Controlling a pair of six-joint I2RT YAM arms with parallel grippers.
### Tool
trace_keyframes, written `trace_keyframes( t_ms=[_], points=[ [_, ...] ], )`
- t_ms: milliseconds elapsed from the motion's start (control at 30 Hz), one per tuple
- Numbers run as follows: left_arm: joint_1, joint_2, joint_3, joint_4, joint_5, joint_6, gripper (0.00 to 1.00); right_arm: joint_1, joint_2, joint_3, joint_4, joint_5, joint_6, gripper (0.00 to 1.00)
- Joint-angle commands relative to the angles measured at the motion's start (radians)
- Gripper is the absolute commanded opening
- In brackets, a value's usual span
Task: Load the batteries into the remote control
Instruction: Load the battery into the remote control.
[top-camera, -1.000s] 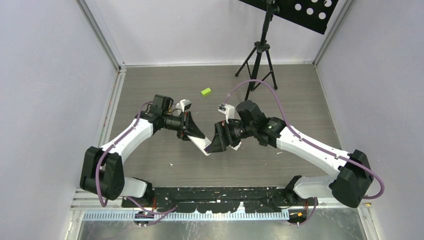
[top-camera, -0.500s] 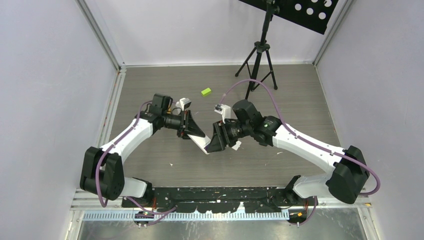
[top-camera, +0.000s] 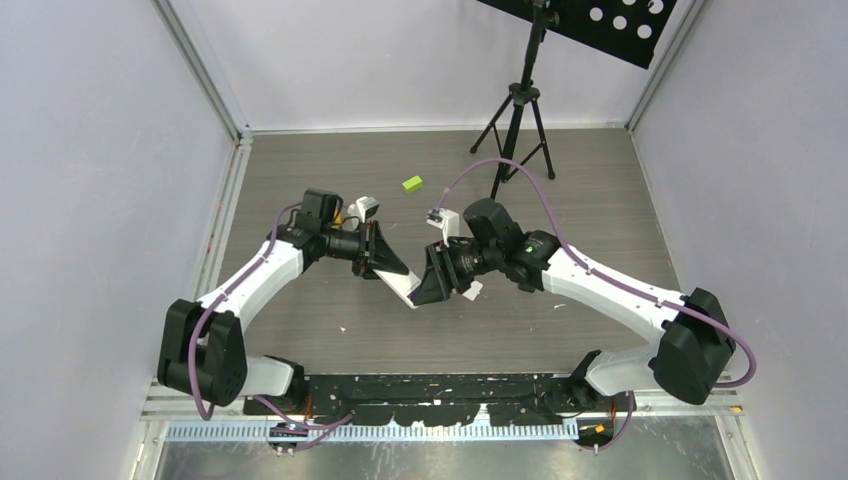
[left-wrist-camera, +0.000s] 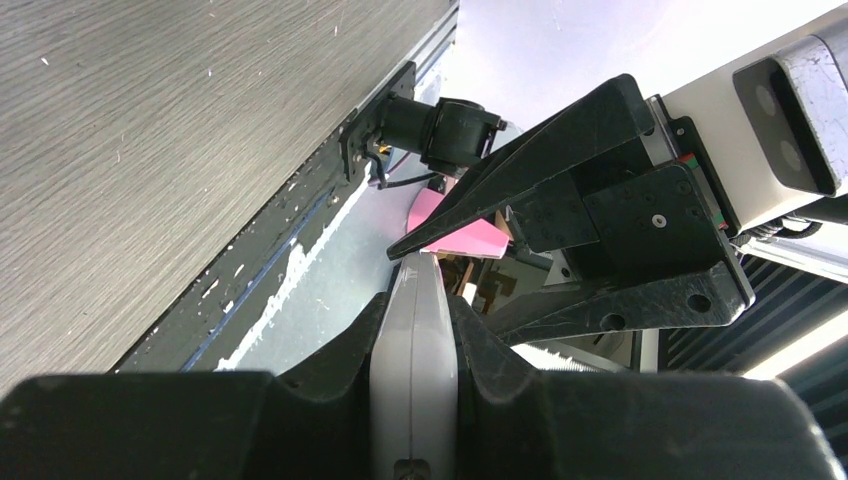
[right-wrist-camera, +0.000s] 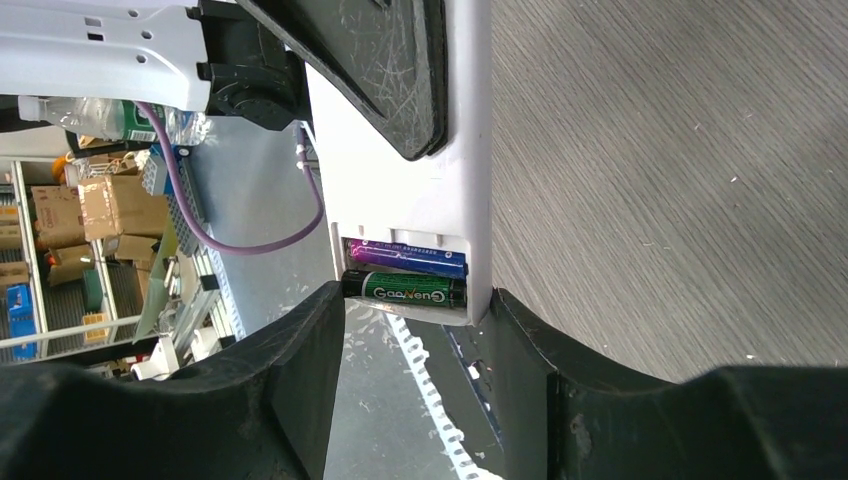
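Note:
My left gripper (top-camera: 392, 268) is shut on a white remote control (top-camera: 402, 284), held above the table; its edge shows between the left jaws (left-wrist-camera: 415, 360). The remote's open battery bay (right-wrist-camera: 405, 272) holds a blue-purple battery (right-wrist-camera: 405, 257) and a green battery (right-wrist-camera: 405, 288). The green battery's end sticks out a little to the left. My right gripper (right-wrist-camera: 415, 300) straddles the bay end of the remote (right-wrist-camera: 400, 190). One fingertip (right-wrist-camera: 325, 310) touches the green battery's end, the other (right-wrist-camera: 510, 320) rests against the remote's side. Any other batteries are out of view.
A small green block (top-camera: 412, 183) lies on the table behind the grippers. A black tripod stand (top-camera: 515, 120) rises at the back right. Small white scraps (top-camera: 474, 290) lie near the right wrist. Walls enclose the table on three sides.
The right jaws have narrowed onto the remote's bay end. The right arm has edged slightly left toward the left gripper, which has stayed put.

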Motion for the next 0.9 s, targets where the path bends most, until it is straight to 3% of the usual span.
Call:
trace_keyframes(
  t_ms=[0,100,267,667,800,867],
  points=[
    [-0.001,-0.054,0.001,0.079,0.093,-0.066,0.0,0.002,0.019,0.004,0.057,-0.013,-0.01,0.33],
    [-0.001,-0.063,-0.001,0.093,0.097,-0.079,0.0,0.002,0.02,-0.008,0.071,-0.007,0.004,0.34],
    [-0.002,-0.087,-0.009,0.131,0.117,-0.079,0.0,-0.008,0.046,-0.02,0.09,-0.029,0.021,0.46],
    [-0.008,-0.167,-0.029,0.222,0.158,-0.107,0.0,-0.039,0.133,-0.037,0.146,-0.219,0.006,0.47],
    [-0.008,-0.169,-0.027,0.243,0.165,-0.122,0.0,-0.04,0.155,-0.037,0.121,-0.24,-0.033,0.56],
    [-0.008,-0.172,-0.028,0.246,0.167,-0.124,0.0,-0.041,0.164,-0.038,0.11,-0.266,-0.06,0.65]
  ],
)
